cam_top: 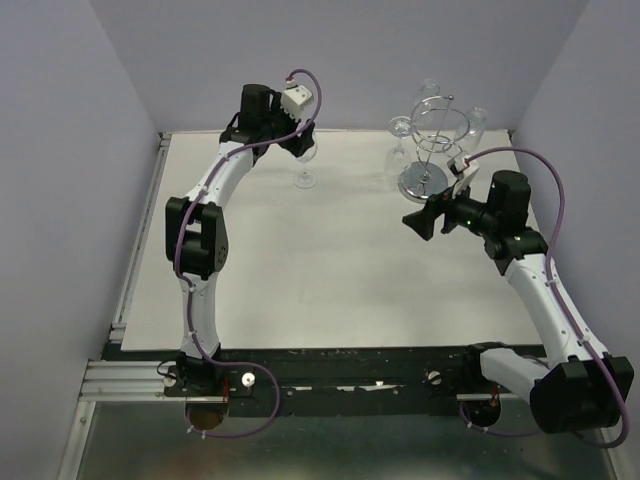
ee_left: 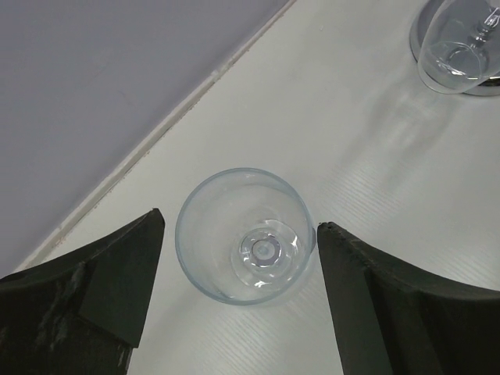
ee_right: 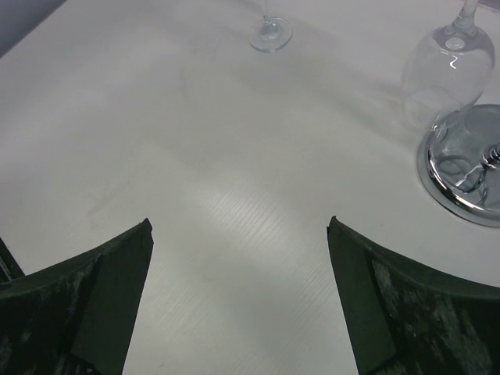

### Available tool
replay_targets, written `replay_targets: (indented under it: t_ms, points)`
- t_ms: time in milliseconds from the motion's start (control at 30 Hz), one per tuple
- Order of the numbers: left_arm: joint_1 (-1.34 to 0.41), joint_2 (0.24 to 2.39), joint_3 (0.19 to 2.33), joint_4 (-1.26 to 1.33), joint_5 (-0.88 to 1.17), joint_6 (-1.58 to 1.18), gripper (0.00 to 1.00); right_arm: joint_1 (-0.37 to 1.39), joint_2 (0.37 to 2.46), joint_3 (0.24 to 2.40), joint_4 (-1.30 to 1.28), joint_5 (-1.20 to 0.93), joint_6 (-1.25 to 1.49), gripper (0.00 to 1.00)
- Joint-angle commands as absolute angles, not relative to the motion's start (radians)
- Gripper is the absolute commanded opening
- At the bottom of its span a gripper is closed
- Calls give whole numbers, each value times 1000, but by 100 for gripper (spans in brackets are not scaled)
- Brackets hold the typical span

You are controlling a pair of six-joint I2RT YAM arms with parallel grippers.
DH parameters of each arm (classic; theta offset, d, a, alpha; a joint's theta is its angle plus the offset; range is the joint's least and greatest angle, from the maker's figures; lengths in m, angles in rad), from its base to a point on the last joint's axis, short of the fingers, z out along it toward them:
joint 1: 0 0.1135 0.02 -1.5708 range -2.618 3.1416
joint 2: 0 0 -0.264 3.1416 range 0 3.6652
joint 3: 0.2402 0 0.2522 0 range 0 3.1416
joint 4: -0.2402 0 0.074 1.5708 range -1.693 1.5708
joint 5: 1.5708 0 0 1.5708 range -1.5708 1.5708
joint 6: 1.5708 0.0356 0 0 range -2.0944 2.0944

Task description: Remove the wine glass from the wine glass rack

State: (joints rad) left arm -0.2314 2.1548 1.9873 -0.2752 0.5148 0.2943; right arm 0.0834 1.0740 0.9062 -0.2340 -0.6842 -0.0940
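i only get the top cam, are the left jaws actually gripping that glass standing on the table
Observer: No. The left wrist view shows the left gripper with its jaws open either side of the wine glass, which stands upright, its foot visible through the bowl.
Operator: ok and is the right one holding anything
Observer: Nothing. In the right wrist view the right gripper has its jaws wide open with only bare table between them.
Operator: whats in front of it
Observer: The wine glass rack shows its chrome base ahead and to the right in that view, with a hanging glass bowl-down at its edge.
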Motion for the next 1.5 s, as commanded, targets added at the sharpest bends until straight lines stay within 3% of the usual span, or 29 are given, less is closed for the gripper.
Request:
replay_targets:
  t_ms: [0,267,367,567,800,1067,1467]
  points:
    - [-238,2126,1983,-227,459,284,93,75,1098,923,-250,-672,-89,100]
    - [-238,2057,1957,-196,420,256,99,67,1138,1027,-255,-640,-77,100]
    - [-238,1975,1898,-141,407,235,99,67,1176,1165,-298,-447,-103,90]
    - [-236,1803,1747,-83,422,174,99,37,1313,1393,-296,-265,-216,86]
    - [-241,1628,1573,-103,485,66,99,-41,1436,1474,-339,-345,-34,74]
    - [-301,1487,1419,-133,574,106,98,-98,1526,1523,-339,-417,104,69]
    - [-407,1640,1445,195,706,42,98,-158,1473,1482,-474,-558,-47,69]
